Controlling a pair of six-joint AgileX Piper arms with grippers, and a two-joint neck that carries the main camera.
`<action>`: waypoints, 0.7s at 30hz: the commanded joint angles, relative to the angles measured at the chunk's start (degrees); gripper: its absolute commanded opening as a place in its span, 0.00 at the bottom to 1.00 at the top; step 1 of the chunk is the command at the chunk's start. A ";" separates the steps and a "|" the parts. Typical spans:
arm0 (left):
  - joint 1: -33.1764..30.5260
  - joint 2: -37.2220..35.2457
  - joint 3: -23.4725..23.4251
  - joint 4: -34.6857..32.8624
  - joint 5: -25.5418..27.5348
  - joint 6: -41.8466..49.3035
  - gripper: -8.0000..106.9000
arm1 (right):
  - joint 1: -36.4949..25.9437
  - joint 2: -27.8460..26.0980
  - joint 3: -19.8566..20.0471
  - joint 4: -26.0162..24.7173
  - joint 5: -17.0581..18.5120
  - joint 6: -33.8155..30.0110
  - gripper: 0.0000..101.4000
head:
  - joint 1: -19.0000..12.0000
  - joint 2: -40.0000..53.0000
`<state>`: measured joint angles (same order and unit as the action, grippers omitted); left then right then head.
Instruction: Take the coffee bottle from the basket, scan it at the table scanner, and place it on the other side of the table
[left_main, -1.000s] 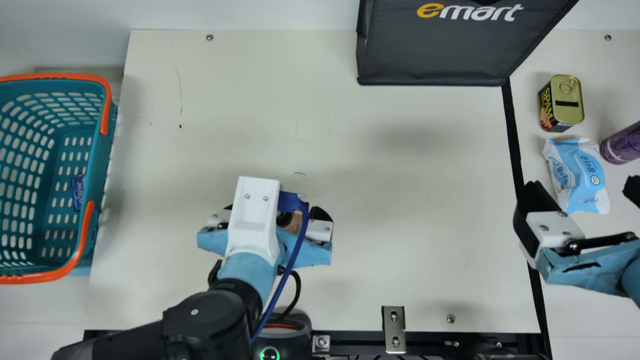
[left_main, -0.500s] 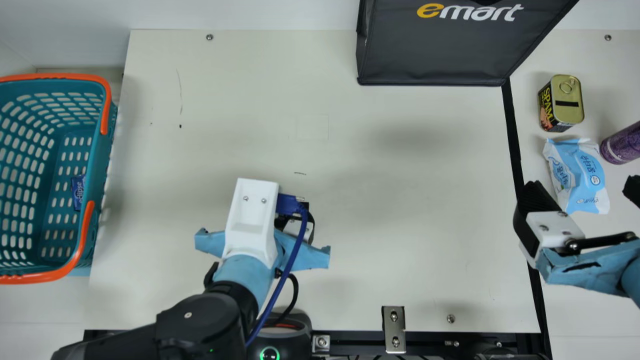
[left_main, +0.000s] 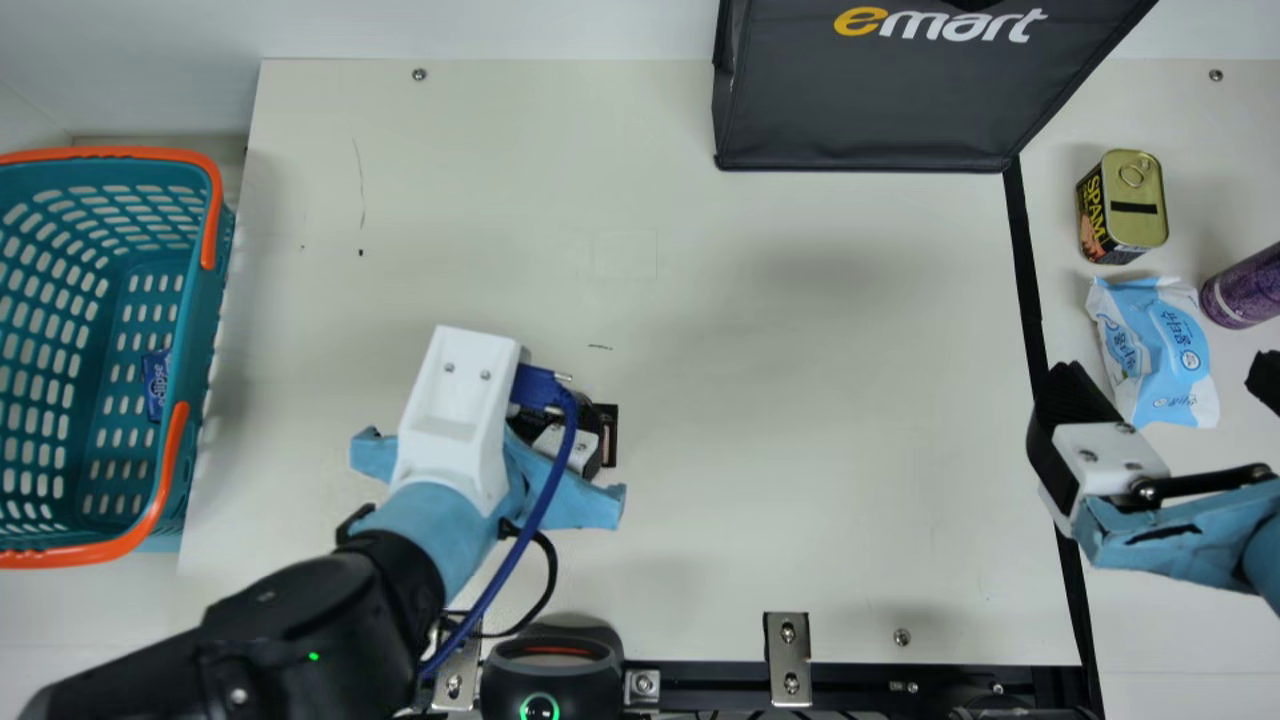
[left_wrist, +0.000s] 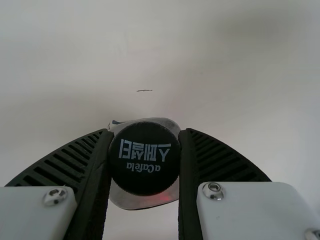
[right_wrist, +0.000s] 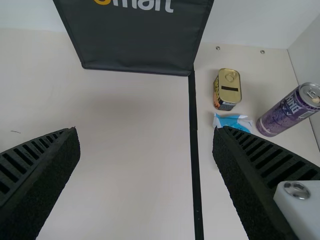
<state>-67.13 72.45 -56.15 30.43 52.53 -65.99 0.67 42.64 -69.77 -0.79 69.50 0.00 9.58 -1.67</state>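
Note:
My left gripper (left_main: 545, 420) is over the table's middle left in the main view, its arm covering most of what it holds. In the left wrist view my left gripper (left_wrist: 144, 160) is shut on the coffee bottle (left_wrist: 145, 159), pads on both sides of its black cap. The table scanner (left_main: 552, 670) sits in the table, just right of my left gripper. The teal basket (left_main: 196, 300) with orange handles stands at the far left. My right gripper (left_main: 1170, 385) stays at the right side; in the right wrist view my right gripper (right_wrist: 146, 135) is open with nothing between its fingers.
Right of the black line (left_main: 1030, 270) are a meat can (left_main: 1135, 200), a blue-white pack (left_main: 1152, 350) and a purple can (left_main: 1245, 288). A dark bag (left_main: 870, 100) stands at the back. A small blue packet (left_main: 155, 384) lies in the basket. Metal brackets (left_main: 787, 655) line the near edge.
My left arm has shifted left and slightly away from the near edge with the bottle, and its wrist has turned. More of the scanner is uncovered. The right arm has kept still.

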 joint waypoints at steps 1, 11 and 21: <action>2.15 -0.83 0.09 -2.39 -1.16 6.67 0.00 | 0.00 0.00 0.00 0.00 0.00 0.00 0.94 | -1.66 0.09; 9.72 -4.61 0.33 -13.43 -4.71 27.17 0.00 | 0.00 0.00 0.00 0.00 0.00 0.00 0.94 | -1.66 0.09; 16.81 -6.34 -0.69 -26.72 -5.45 49.83 0.00 | 0.00 0.00 0.00 0.00 0.00 0.00 0.94 | -1.66 0.09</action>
<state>-51.14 66.20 -56.80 6.78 46.99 -24.49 0.67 42.64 -69.77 -0.79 69.50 0.00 9.58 -1.67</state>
